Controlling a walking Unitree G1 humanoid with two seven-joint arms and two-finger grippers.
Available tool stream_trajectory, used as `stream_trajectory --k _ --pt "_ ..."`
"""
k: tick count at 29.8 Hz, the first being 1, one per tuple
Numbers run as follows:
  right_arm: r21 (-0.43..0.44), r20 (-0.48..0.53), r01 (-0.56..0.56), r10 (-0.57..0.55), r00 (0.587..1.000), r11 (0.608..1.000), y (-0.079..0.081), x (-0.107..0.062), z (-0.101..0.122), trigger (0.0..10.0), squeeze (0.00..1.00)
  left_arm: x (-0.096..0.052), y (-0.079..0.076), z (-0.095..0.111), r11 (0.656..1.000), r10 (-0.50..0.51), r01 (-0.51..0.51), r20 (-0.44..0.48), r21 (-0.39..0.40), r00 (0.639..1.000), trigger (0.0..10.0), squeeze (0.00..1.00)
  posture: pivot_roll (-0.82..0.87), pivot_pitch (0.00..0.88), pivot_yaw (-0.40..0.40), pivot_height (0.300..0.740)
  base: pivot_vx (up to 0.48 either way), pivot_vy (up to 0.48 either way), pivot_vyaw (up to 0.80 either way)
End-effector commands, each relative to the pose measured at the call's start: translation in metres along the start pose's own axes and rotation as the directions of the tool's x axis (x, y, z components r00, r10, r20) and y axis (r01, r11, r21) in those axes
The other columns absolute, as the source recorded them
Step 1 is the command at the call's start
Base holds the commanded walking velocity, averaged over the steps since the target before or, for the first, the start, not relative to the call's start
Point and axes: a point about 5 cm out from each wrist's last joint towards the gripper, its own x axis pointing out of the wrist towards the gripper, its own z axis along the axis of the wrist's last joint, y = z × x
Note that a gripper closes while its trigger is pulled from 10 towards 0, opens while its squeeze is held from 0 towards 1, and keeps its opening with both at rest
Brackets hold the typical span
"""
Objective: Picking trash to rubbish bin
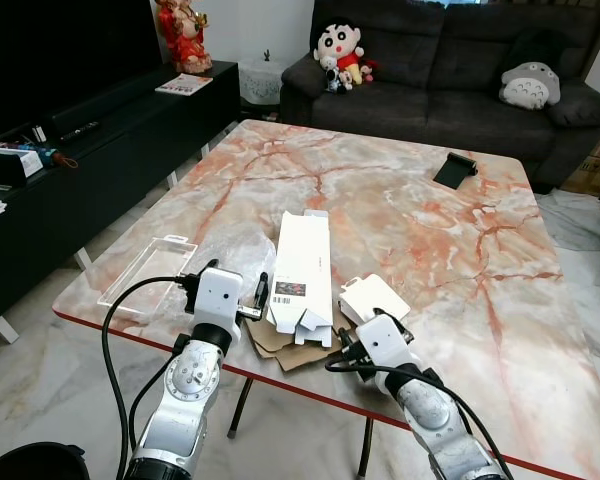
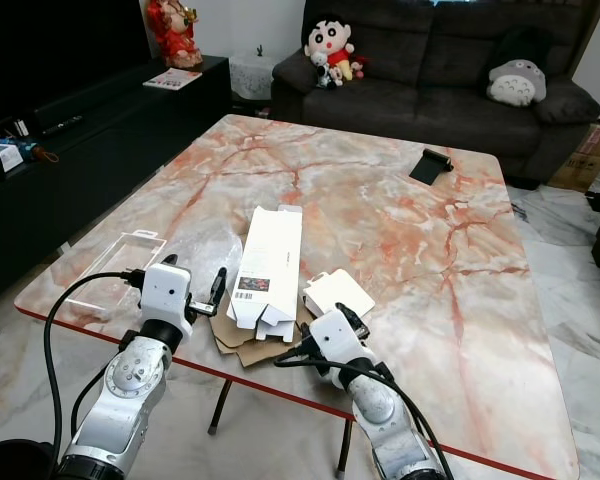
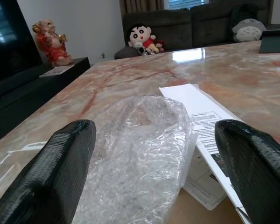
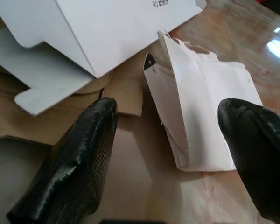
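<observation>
Trash lies near the front edge of the marble table (image 1: 400, 200). There is a crumpled sheet of bubble wrap (image 1: 232, 248), an open white box (image 1: 306, 265), brown cardboard (image 1: 278, 346) under it, and a small torn white carton (image 1: 372, 296). A clear plastic tray (image 1: 148, 270) lies at the front left corner. My left gripper (image 1: 236, 284) is open and low over the table edge, with the bubble wrap (image 3: 140, 149) just ahead between its fingers (image 3: 65, 158). My right gripper (image 1: 372, 318) is open too, facing the torn carton (image 4: 205, 112) and the brown cardboard (image 4: 126, 140).
A black phone stand (image 1: 455, 168) stands at the far side of the table. Behind it is a dark sofa (image 1: 450, 70) with plush toys. A black TV cabinet (image 1: 100, 130) runs along the left. A cardboard box (image 1: 595, 160) sits on the floor at far right.
</observation>
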Motion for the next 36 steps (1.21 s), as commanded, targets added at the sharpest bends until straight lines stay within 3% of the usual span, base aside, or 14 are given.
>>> stream_trajectory --k 1,36 --pt "-0.007 -0.004 0.006 -0.006 1.0 1.0 -0.001 0.002 0.002 10.0 0.0 0.003 -0.001 0.005 1.0 -0.013 0.013 0.012 0.014 1.0 10.0 0.0 0.15 0.019 -0.042 0.74 0.0 0.0 0.0" --pt "-0.039 -0.069 0.073 -0.076 0.995 0.997 -0.02 0.005 -0.009 10.0 0.0 0.006 -0.002 0.012 0.998 -0.04 0.038 0.035 0.046 0.999 10.0 0.0 0.16 0.019 -0.035 0.74 0.0 0.0 0.0"
